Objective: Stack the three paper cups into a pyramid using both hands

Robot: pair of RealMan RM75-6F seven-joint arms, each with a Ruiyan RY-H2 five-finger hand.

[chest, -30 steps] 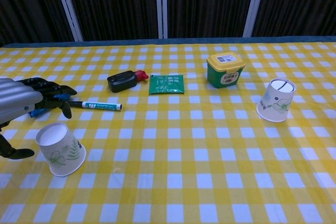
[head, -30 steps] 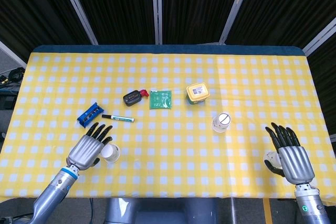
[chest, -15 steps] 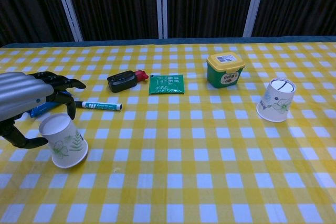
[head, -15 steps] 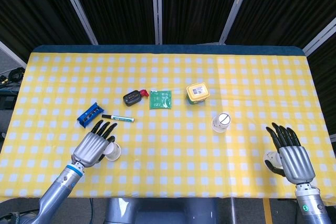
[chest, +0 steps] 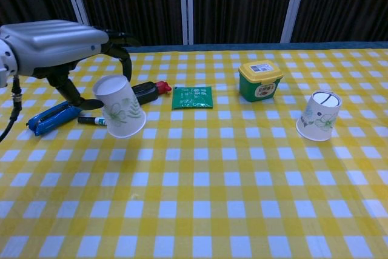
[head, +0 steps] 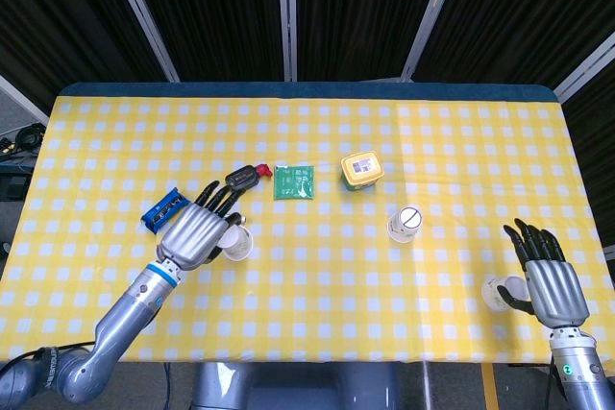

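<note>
Gripping one paper cup [chest: 119,106] mouth-down above the tabletop [chest: 206,198], the left hand [head: 199,230] hangs well left of the second cup [chest: 319,116], while the right hand [head: 550,280] touches a third cup [head: 496,294], grip unclear.

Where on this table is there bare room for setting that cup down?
Bare cloth lies between the left hand with its paper cup and the upturned cup, nearer the robot than the green packet. It is crowded around the marker, blue packet and black device.

Yellow-checked cloth counter [chest: 242,210] is carrying upturned white paper cup [chest: 319,116], yellow-lidded green tub [chest: 260,80], green packet [chest: 192,97], blue packet [chest: 51,117].
</note>
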